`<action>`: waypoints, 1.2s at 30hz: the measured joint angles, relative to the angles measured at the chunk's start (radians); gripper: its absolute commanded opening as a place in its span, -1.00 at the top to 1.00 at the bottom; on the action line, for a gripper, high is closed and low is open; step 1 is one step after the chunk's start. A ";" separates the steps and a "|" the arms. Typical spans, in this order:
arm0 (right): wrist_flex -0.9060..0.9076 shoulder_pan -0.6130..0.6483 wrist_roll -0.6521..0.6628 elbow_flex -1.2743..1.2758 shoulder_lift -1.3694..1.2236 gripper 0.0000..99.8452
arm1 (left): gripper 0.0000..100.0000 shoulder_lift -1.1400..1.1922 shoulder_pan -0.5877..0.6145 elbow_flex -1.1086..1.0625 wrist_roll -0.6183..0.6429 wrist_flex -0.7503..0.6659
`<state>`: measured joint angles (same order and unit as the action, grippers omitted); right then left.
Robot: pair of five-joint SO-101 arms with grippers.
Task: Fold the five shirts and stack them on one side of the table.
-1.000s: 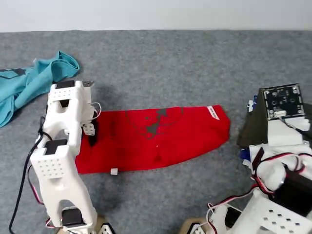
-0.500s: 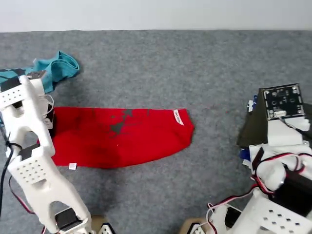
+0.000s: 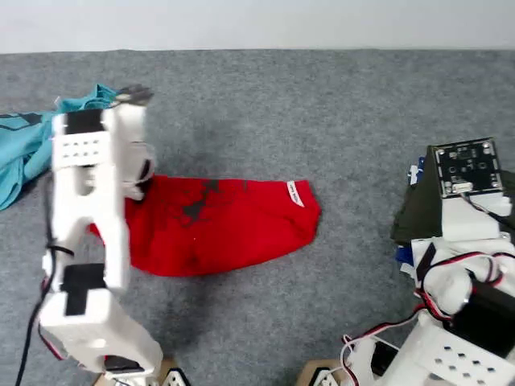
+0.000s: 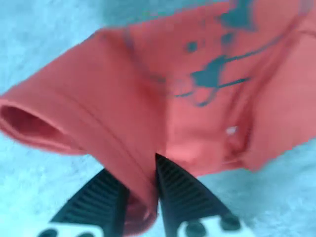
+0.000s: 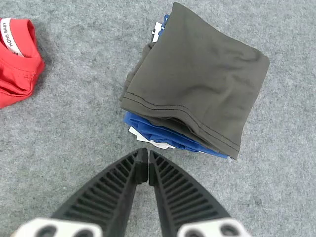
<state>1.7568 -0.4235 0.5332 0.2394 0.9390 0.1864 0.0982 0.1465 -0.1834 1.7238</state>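
The left end effector (image 4: 136,170) is pinching the red shirt (image 3: 233,229) by its rolled edge, near the desk's (image 3: 322,121) left edge (a thin bite); the cloth could be slipping free mid-fold, bunching up.

Grey carpet-like table cover (image 3: 362,121) w/ a pale wall strip (image 3: 257,24) along its far edge.

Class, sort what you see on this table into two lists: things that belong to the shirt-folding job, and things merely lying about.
Job: red shirt, pinched in the left gripper; teal shirt, unfolded; folded stack, topped by a dark grey shirt.

Just surroundings: grey table cover; pale wall behind it.
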 measured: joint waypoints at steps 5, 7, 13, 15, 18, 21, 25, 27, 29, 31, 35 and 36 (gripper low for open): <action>0.000 0.000 0.000 0.000 0.000 0.97 | 0.99 -0.006 -0.176 0.000 0.057 0.000; 0.000 0.000 0.000 0.000 0.000 0.97 | 0.99 -0.006 -0.245 0.003 0.092 0.003; 0.000 0.000 0.000 0.000 0.000 0.97 | 0.99 -0.006 -0.408 0.127 0.147 0.003; 0.000 0.000 0.000 0.000 0.000 0.97 | 0.99 0.014 -0.460 0.175 0.152 0.005; 0.000 0.000 0.000 0.000 0.000 0.97 | 0.99 0.083 -0.506 0.242 0.167 0.005; 0.000 0.000 0.000 0.000 0.000 0.97 | 0.99 0.155 -0.534 0.324 0.201 0.005; 0.000 0.000 0.000 0.000 0.000 0.97 | 0.99 0.242 -0.583 0.433 0.238 0.006; 0.000 0.000 0.000 0.000 0.000 0.97 | 0.99 0.284 -0.608 0.477 0.245 0.006; 0.000 0.000 0.000 0.000 0.000 0.97 | 0.98 0.328 -0.629 0.519 0.250 0.006; 0.000 0.000 0.000 0.000 0.000 0.97 | 0.90 0.370 -0.643 0.557 0.250 0.006; 0.000 0.000 0.000 0.000 0.000 0.97 | 0.64 0.431 -0.647 0.608 0.250 0.006; 0.000 0.000 0.000 0.000 0.000 0.97 | 0.61 0.436 -0.647 0.611 0.253 0.006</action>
<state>1.7568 -0.4235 0.5332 0.2394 0.9390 0.6222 -0.5493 0.7572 0.0698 1.7300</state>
